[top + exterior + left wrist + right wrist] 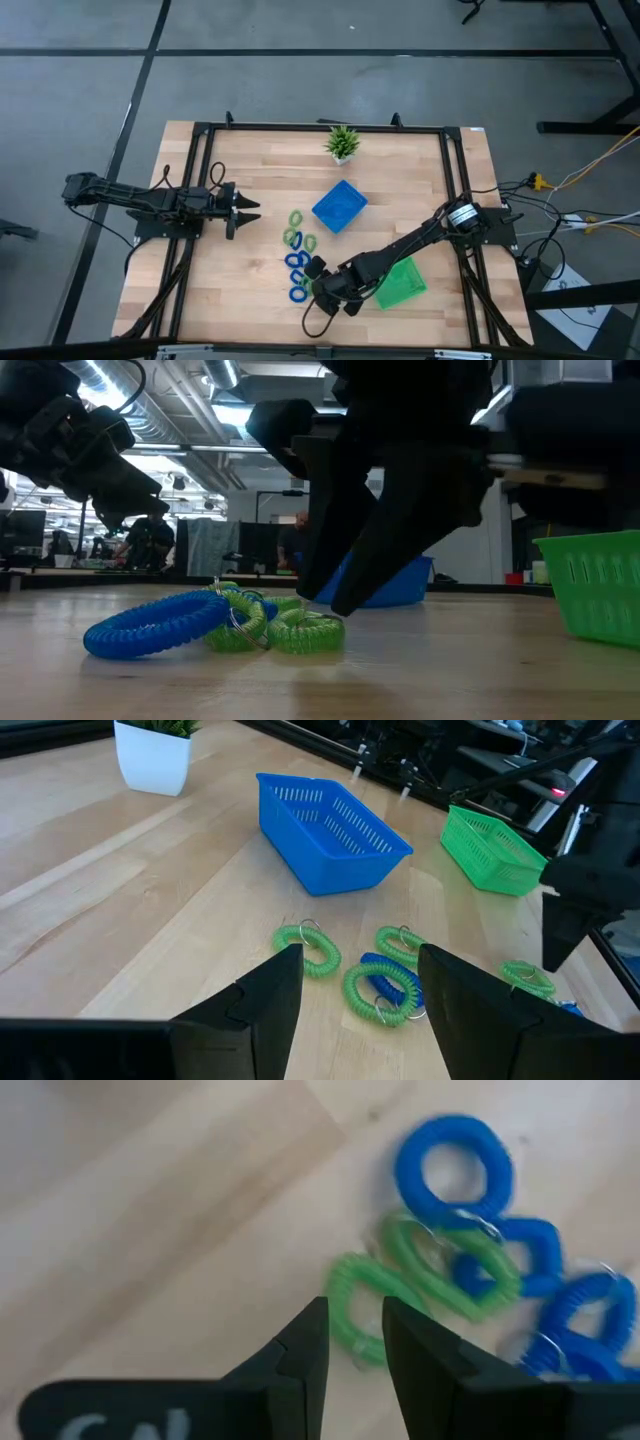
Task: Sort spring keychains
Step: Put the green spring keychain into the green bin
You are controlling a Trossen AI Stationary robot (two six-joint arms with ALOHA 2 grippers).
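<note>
Several spring keychains, bright blue and light green, lie in a loose cluster on the wooden table. My right gripper is down at the cluster's right side, open by a narrow gap. Its fingertips stand on either side of one strand of a green keychain; I cannot tell whether they touch it. A blue ring and other tangled loops lie just beyond. In the low view its finger reaches down to about the top of the green coils. My left gripper hovers open to the left of the cluster.
The blue tray sits right of the cluster's far end, and the green tray sits under my right arm near the near edge. A small potted plant stands at the far edge. Bare wood lies left of the keychains.
</note>
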